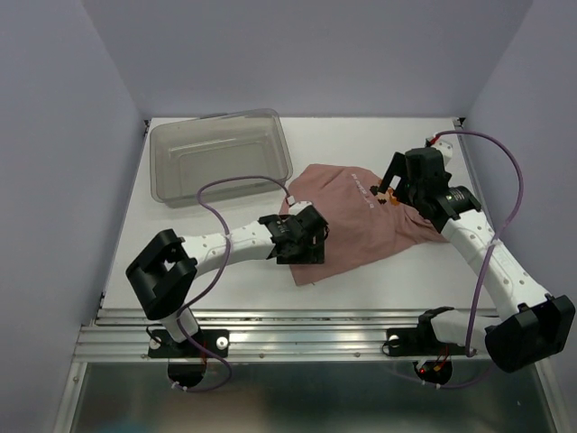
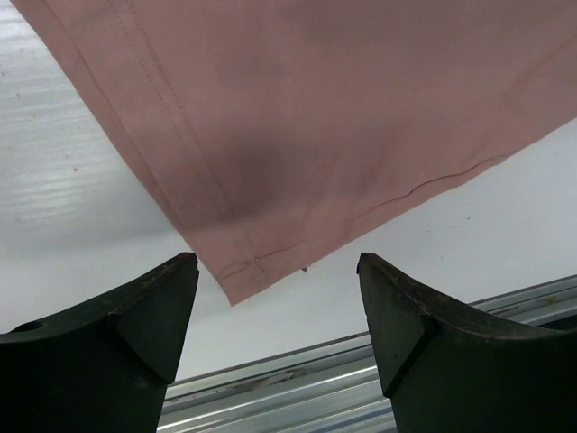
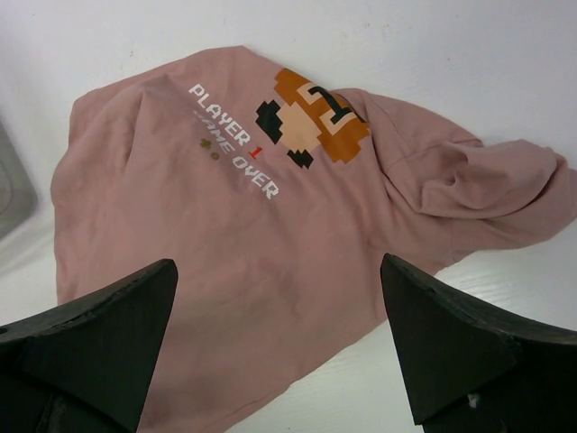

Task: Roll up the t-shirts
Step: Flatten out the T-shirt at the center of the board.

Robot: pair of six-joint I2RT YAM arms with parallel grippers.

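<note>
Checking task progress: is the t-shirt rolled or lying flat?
Flat, not rolled. The t-shirt lies spread on the table with its print facing up and one side bunched; no roll shows in any view.

t-shirt [image 3: 225,253]: matt soft cloth | bin [image 1: 216,119]: clear glossy plastic | table [image 1: 370,281]: smooth white

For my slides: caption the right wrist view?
Open right tool poised over the crumpled pink t-shirt, pixel print facing up.

Your station reads as robotics lab test cell, not home or shop. Evidence: bare white table [image 1: 361,281] boxed by plain pale walls [image 1: 54,180]; aluminium rail [image 1: 297,336] along near edge; left arm [image 1: 225,245], right arm [image 1: 491,262] mounted there; purple cables [image 1: 521,185] looped in open
</note>
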